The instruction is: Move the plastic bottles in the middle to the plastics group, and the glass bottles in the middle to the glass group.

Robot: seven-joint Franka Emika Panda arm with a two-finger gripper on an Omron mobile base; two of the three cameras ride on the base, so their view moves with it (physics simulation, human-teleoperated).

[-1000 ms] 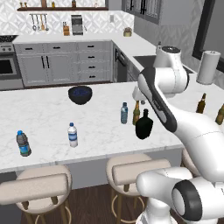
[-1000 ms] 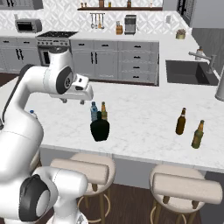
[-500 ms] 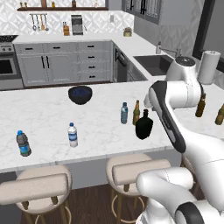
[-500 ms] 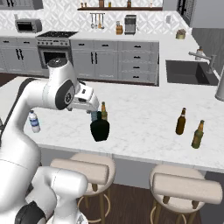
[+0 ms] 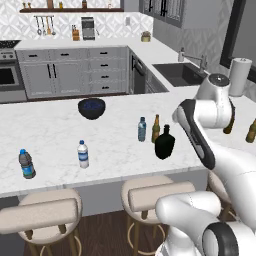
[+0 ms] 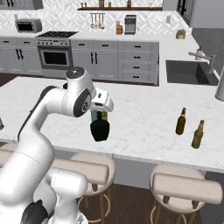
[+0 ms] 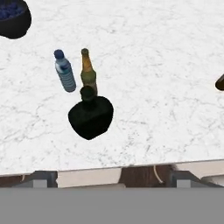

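Three bottles stand close together mid-counter. They are a small grey-blue water bottle point(image 5: 142, 129) point(image 7: 64, 71) with a blue cap, a slim brown bottle point(image 5: 156, 128) point(image 7: 88, 72) and a squat black bottle point(image 5: 165, 143) point(image 6: 100, 130) point(image 7: 90, 115). My gripper point(image 6: 103, 106) point(image 7: 113, 178) hovers above them on the stool side, open, holding nothing. The plastics group stands at the counter's left: a white-labelled bottle point(image 5: 83, 154) and a blue-labelled bottle point(image 5: 26, 164). The glass group, two amber bottles point(image 6: 181, 121) point(image 6: 198, 134), stands at the right.
A dark bowl point(image 5: 91, 108) point(image 7: 13, 17) sits behind the middle bottles. A paper-towel roll point(image 5: 239, 76) and a sink point(image 5: 182, 73) lie at the back right. Stools point(image 5: 47, 210) line the counter's front edge. My arm point(image 5: 207, 112) covers part of the glass group.
The arm has swung its hand over toward the middle bottles and lowered it. The jaws have stayed open. No bottle has moved.
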